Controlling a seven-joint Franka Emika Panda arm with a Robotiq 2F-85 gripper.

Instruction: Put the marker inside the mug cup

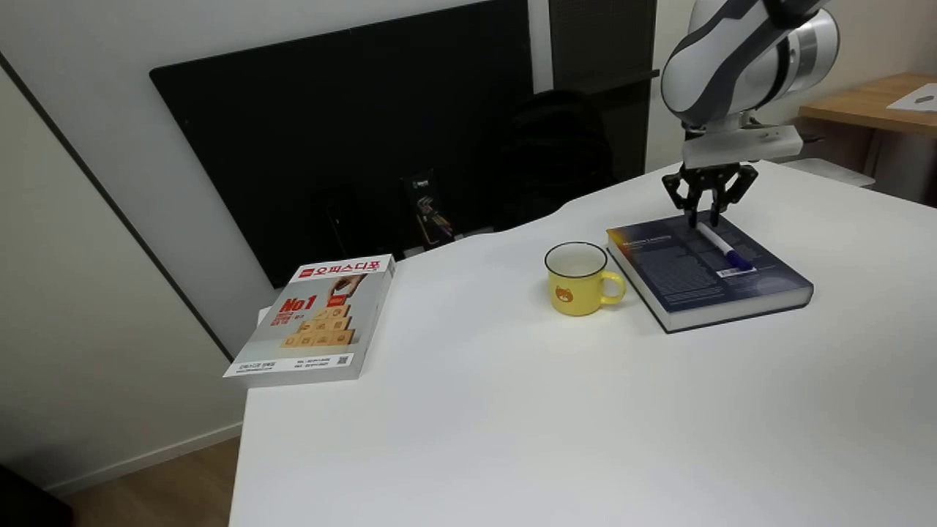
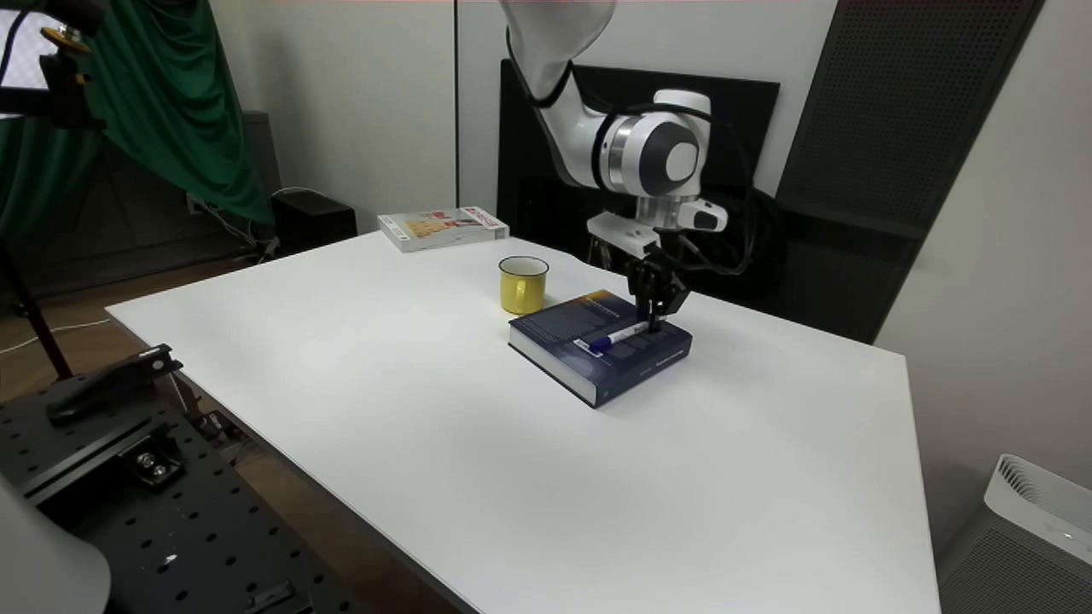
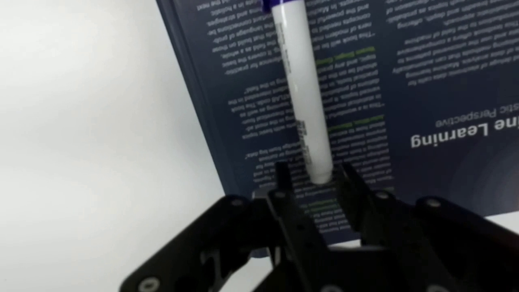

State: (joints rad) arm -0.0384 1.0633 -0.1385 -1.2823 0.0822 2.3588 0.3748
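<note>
1. Marker (image 3: 305, 93), with a white barrel and a dark purple cap (image 1: 739, 261), lies flat on the back cover of a dark blue textbook (image 1: 688, 277), on the half nearer the spine.
2. Its long axis runs almost top to bottom in the wrist view: the cap is at the top, cut off by the frame, and the blunt white end points down and slightly to the right.
3. In an exterior view, the cap (image 1: 739, 261) points to the lower right and the white end to the upper left; in an exterior view, the cap (image 2: 600, 344) points to the lower left, with the white end toward the upper right.
4. The end effector (image 1: 703, 219) reaches down over the textbook with its fingertips (image 3: 283, 178) apart, one on either side of the marker's white end; the wrist view shows a strip of cover between each fingertip and the barrel.
5. The yellow mug (image 1: 578, 288) stands upright on the white worktop (image 1: 468, 410), just beside the textbook, with its handle (image 1: 622, 286) turned toward it and a small bear face (image 1: 564, 294) printed on the wall.
6. Inside the mug, below a dark rim, the pale inner wall shows; its bottom is hidden in both exterior views. The marker is outside the mug.
7. A thick catalogue (image 1: 315, 315) with red Korean lettering lies face up at an edge of the worktop, well apart from the mug and the textbook.
</note>
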